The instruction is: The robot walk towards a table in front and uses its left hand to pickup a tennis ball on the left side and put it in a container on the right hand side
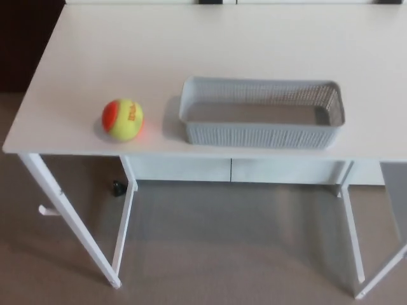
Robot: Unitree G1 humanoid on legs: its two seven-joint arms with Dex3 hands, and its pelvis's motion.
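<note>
Head view: the tennis ball (pixel 123 119), yellow-green with an orange patch, sits close to the front edge of the white table (pixel 191 44), toward its front left corner. The empty grey mesh basket (pixel 262 135) stands near it on the right, along the same edge. Neither the left robot hand nor the right robot hand is in view, so I cannot tell their state. A glancing reach could roll the ball off the front edge or shove the light basket. Dark lettering on the ball is too blurred to read.
</note>
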